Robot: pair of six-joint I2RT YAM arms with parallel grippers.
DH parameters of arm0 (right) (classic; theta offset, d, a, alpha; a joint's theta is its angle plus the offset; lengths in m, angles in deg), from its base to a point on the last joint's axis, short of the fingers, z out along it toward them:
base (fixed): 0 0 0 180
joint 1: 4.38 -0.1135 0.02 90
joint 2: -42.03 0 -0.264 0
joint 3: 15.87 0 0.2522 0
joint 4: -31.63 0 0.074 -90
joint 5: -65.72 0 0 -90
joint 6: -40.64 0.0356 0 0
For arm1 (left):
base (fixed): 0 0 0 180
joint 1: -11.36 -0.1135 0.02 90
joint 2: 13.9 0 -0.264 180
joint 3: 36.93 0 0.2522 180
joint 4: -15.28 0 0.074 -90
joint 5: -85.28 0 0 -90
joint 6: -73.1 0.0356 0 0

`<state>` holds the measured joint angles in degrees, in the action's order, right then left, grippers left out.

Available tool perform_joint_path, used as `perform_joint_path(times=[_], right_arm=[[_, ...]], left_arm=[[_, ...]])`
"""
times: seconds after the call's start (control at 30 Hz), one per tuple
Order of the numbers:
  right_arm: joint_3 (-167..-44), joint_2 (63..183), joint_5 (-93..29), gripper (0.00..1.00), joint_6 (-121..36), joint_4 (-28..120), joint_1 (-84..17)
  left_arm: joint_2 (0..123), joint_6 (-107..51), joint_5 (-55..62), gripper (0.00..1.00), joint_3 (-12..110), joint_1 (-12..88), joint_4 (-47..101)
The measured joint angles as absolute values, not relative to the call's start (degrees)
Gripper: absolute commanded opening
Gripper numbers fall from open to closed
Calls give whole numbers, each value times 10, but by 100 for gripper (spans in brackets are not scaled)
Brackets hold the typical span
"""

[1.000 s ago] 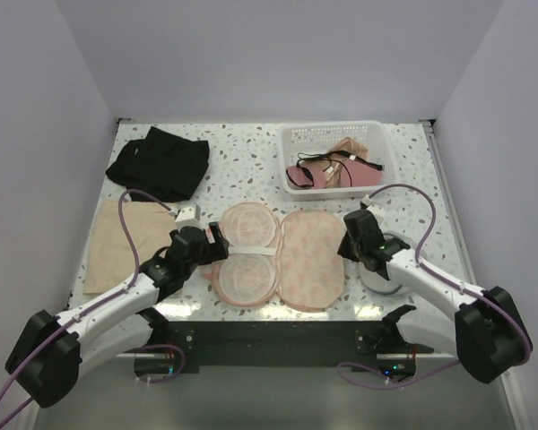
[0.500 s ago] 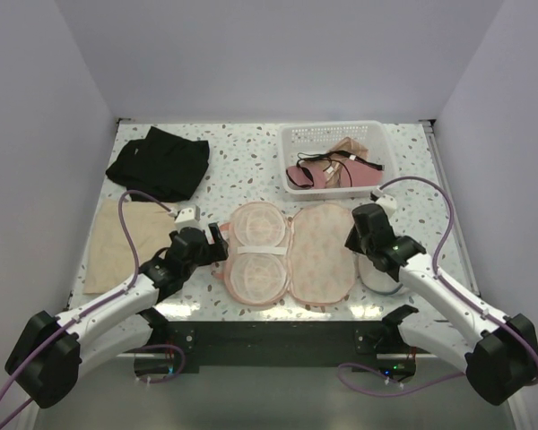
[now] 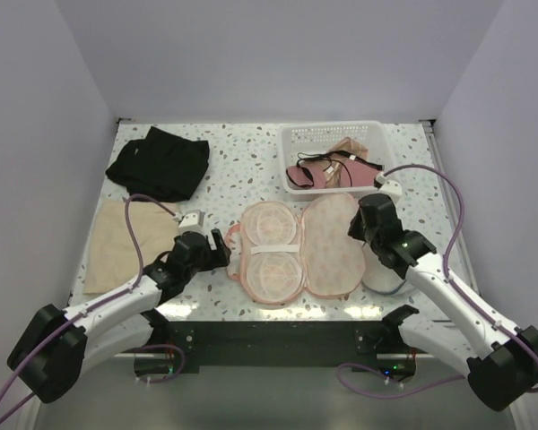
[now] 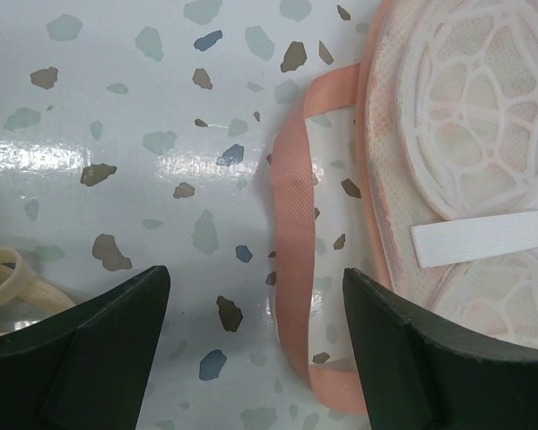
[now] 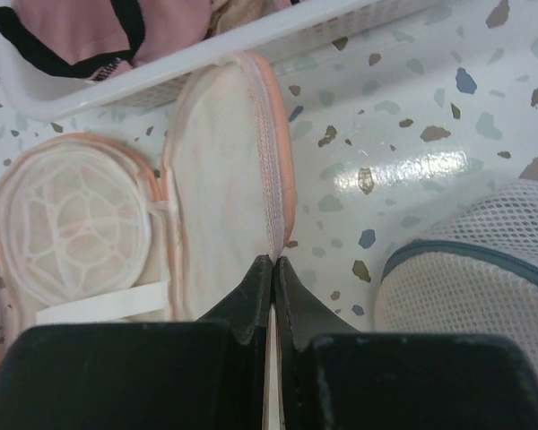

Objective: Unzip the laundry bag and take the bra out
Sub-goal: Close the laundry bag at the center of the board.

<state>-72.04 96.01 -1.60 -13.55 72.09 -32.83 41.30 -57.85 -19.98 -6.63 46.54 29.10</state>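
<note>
Since 1 s prior, the pink mesh clamshell laundry bag [image 3: 296, 249] has slid and turned toward the white plastic basket [image 3: 291, 186], and the R gripper [image 3: 360, 235] has moved with it. The bag is unzipped, both halves spread flat on the speckled table [image 3: 242, 170], far tip at the basket's near wall; contact unclear. R jaws fully closed, pinching the bag's zip rim. L gripper [image 4: 255, 279] jaws wide apart, holding nothing, straddling the pink webbing loop [image 4: 291, 233] on the bag edge away from the basket. Cannot tell whether a bra lies under the white cage insert [image 4: 475, 116].
</note>
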Motion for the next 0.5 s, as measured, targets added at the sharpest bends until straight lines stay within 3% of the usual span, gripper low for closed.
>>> perform_joint_path(times=[0.5], right_arm=[[-777,998,-144,0,-207,626,-328]], left_arm=[[487,-583,-168,80,-62,473,200]])
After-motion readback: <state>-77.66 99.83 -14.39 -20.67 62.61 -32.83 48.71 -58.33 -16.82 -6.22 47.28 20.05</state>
